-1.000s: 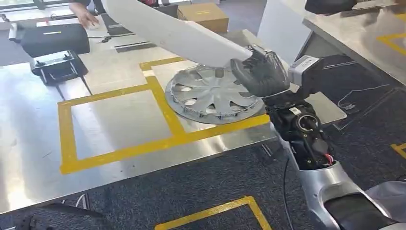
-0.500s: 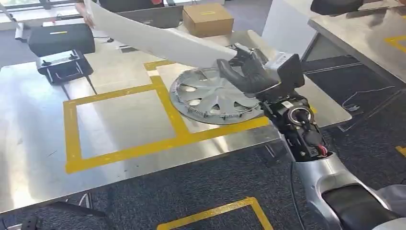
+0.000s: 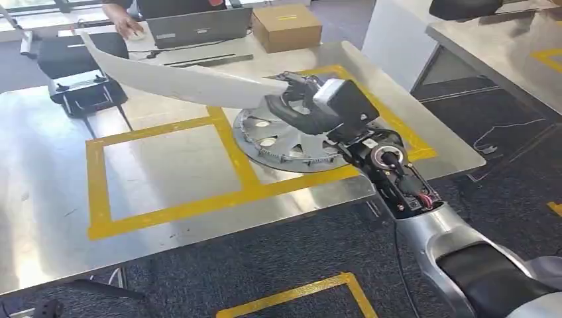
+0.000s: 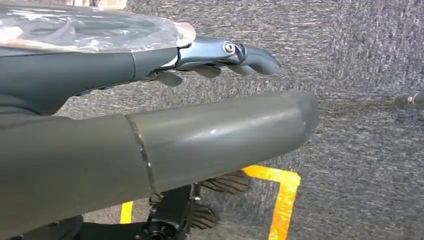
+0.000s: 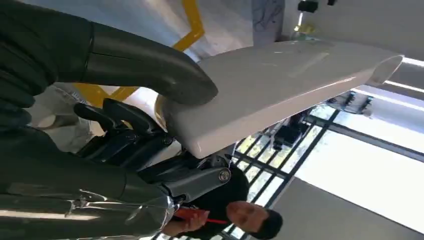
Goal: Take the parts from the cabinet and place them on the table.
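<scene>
Steel counter (image 3: 40, 199) with yellow tape squares.
Right robot hand (image 3: 298, 109) grasped a long white panel (image 3: 185, 79) over the hubcap (image 3: 278, 142); left robot hand (image 4: 220, 52) hung released.

Right arm reaches forward and up from lower right, wrist bent inward toward the left; right hand (image 3: 299, 109) grips one end of the long white panel (image 3: 179, 78), thumb (image 5: 150, 70) pressed on its upper face. Left hand (image 4: 165, 135) hangs above carpet, holding nothing, fingers (image 4: 235, 52) extended.
</scene>
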Tool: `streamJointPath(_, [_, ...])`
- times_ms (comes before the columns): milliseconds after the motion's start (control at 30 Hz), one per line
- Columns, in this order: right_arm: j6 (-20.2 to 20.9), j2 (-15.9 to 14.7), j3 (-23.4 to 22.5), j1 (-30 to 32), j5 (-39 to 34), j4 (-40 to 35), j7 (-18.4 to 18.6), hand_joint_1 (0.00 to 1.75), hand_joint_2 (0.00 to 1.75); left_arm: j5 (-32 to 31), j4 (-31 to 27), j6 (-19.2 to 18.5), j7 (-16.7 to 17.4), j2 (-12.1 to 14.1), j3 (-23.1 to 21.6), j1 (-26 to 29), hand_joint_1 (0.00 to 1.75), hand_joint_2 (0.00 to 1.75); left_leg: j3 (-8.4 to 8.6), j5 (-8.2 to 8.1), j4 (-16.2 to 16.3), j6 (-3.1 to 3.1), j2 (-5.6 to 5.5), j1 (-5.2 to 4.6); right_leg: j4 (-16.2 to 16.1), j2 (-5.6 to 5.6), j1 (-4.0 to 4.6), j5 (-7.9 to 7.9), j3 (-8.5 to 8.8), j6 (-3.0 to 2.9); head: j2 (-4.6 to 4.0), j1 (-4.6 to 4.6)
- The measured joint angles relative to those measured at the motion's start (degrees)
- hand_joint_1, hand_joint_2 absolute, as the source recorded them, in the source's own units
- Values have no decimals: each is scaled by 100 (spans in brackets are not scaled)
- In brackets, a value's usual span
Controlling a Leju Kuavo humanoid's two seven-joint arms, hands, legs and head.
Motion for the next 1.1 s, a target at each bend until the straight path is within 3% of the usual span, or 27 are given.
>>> streamJointPath(267, [17, 9, 137, -76, 150, 140, -2, 175, 175, -33, 0, -55, 0, -2, -2, 0, 0, 0, 0, 0, -1, 0, 0, 0, 1, 0, 0, 1, 2, 0, 0, 0])
streamJointPath(400, [-96, 182, 481, -341, 531, 567, -239, 175, 175, -81, 0, -184, 0, -22, -7, -31, 0, 0, 1, 2, -1, -2, 3, 0, 3, 4, 3, 1, 0, 0, 0, 0])
streamJointPath(633, [-746, 698, 1071, -983, 1273, 2128, -955, 175, 175, -144, 0, -232, 0, -96, -9, -106, 0, 0, 1, 6, -3, -9, -2, 9, 5, -4, 12, 0, 3, -1, 0, 0])
streamJointPath(867, [-1624, 1456, 1664, -1519, 2293, 4180, -734, 175, 175, -256, 0, -240, 0, -234, -13, -203, 0, 0, 2, 8, -3, -12, -8, 11, 6, -12, 12, -4, 0, -8, 0, 0])
streamJointPath(1100, [-1795, 1830, 1950, -1635, 2533, 5185, -544, 175, 175, -356, 0, -205, 20, -361, -111, -267, 0, 0, 2, 7, -3, -13, -2, 11, 5, -3, 11, -3, -4, -8, 0, -2])
